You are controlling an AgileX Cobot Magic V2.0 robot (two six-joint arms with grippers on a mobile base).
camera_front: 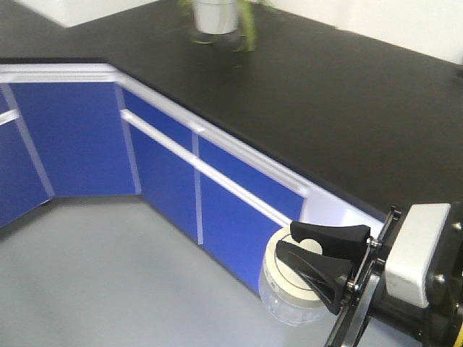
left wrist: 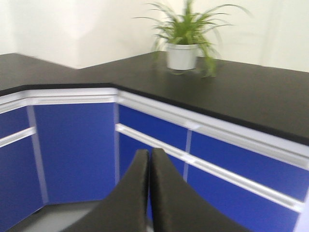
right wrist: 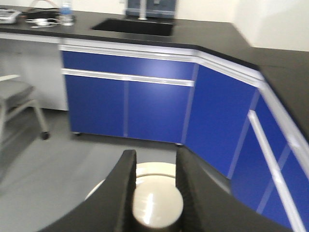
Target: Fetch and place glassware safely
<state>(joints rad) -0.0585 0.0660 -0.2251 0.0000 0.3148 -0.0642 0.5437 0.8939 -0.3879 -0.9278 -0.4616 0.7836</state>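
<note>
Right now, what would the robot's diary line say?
right gripper shut on glass jar | jar in air beside blue cabinets | left gripper shut, empty | jar not yet on black counter

open across most of the matte black corner countertop (camera_front: 325, 108); blocked only at the far back by a white pot with a green trailing plant (camera_front: 215, 16). walled off below the counter edge by blue cabinet fronts with white rail handles (camera_front: 166, 170), close behind the lidded clear glass jar (camera_front: 286, 289) clamped in the right gripper (camera_front: 291, 242). free over grey floor (camera_front: 87, 275) to the left. round the corner, a recessed black sink (right wrist: 133, 26) and a grey wheeled stool (right wrist: 17, 96).
</note>
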